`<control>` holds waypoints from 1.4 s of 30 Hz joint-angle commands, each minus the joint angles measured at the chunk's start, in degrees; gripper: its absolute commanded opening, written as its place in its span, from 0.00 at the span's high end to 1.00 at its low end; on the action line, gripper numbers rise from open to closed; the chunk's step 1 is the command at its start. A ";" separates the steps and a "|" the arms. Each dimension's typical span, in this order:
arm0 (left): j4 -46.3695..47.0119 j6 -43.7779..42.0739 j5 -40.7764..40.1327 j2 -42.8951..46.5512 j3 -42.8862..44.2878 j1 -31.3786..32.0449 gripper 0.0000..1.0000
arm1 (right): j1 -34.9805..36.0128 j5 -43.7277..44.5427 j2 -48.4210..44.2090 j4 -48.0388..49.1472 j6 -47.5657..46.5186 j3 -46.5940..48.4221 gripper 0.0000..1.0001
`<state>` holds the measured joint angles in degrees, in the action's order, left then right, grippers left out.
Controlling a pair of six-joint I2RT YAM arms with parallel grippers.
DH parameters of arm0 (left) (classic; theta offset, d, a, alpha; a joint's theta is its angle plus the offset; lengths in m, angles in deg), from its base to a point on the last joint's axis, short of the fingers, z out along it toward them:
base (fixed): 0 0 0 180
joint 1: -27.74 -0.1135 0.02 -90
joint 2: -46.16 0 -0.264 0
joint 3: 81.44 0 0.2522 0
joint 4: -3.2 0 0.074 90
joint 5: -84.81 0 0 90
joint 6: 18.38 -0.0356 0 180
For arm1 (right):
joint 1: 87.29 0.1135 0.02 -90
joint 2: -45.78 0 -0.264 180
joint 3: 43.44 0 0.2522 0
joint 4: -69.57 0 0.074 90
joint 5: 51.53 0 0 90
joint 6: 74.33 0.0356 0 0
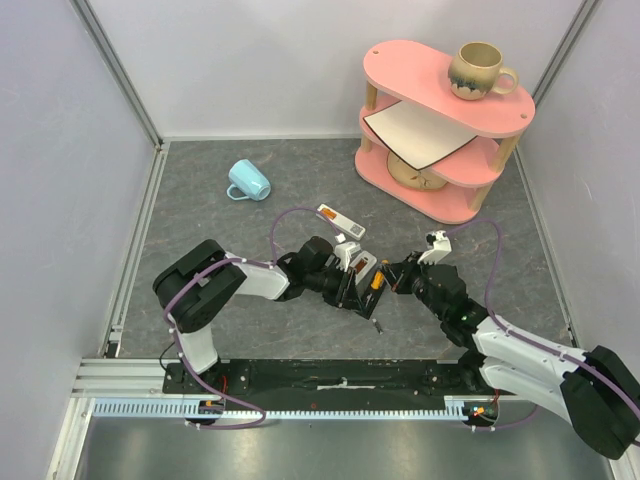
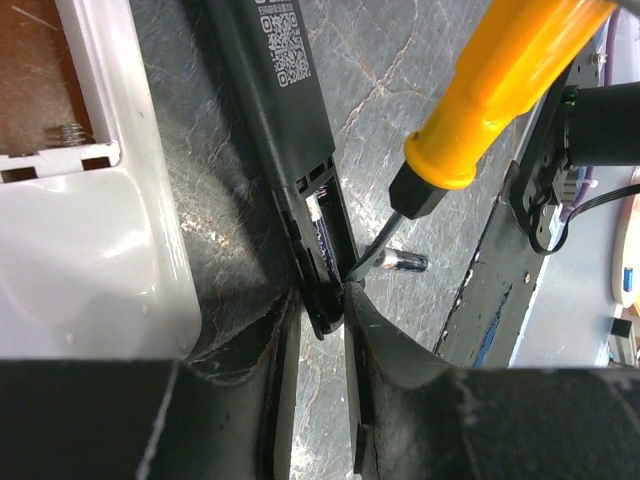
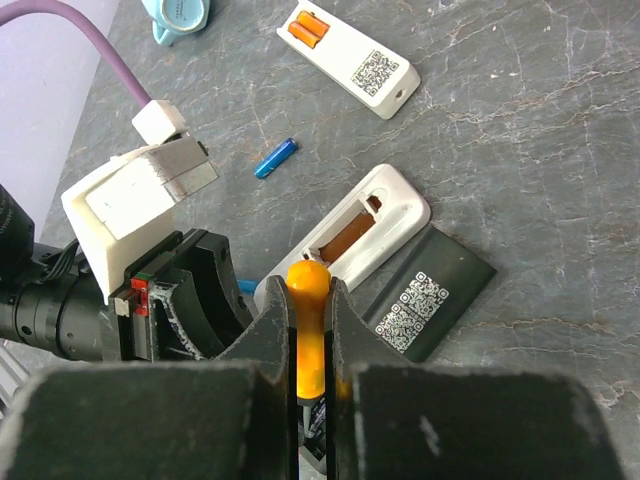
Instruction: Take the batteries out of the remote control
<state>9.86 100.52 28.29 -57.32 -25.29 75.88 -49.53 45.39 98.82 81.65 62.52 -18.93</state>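
Left tool (image 2: 325, 312): closed on the near end of the black remote (image 2: 270, 90), one finger on each long side.
Right tool (image 3: 308, 300): clamped on the orange handle of the screwdriver (image 2: 500, 80). The metal shaft tip sits in the black remote's open battery bay, right at the left tool's fingertips. Cannot tell what is in the bay.

Pose, top view: left arm (image 1: 250, 280) reaches in low from 8 o'clock and right arm (image 1: 500, 345) from 4 o'clock. The wrists meet at the centre of the table (image 1: 200, 230).

Cells:
- dark grey cell (image 2: 405, 262): lies on the table just beside the shaft tip, at its 5 o'clock.
- blue cell (image 3: 275, 158): loose on the table, at 10 o'clock of the near white remote (image 3: 400, 205), whose bay is open with the spring showing.
- orange cells (image 3: 308, 30): two, seated in the far white remote (image 3: 365, 70), at 12 o'clock of the tools.

Containers, top view: blue mug (image 1: 248, 181) lies on its side at 10 o'clock. Beige mug (image 1: 478, 70) stands upright on the top tier of the pink shelf (image 1: 400, 65) at 1 o'clock.
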 commanded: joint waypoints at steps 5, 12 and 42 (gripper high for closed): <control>-4.08 -2.27 -3.59 2.23 1.03 -0.15 0.69 | 0.39 0.28 -0.74 1.58 0.96 2.88 1.00; -4.96 -2.28 -1.22 3.81 1.55 -0.06 0.59 | 0.30 3.88 -1.62 -0.18 0.35 3.76 1.00; -0.47 -0.43 -0.96 4.87 -0.03 1.43 0.62 | 0.39 9.08 -4.70 -5.37 -2.03 1.65 1.00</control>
<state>8.37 100.24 28.85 -54.66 -25.25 77.97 -49.51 53.81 92.98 72.56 59.63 -16.57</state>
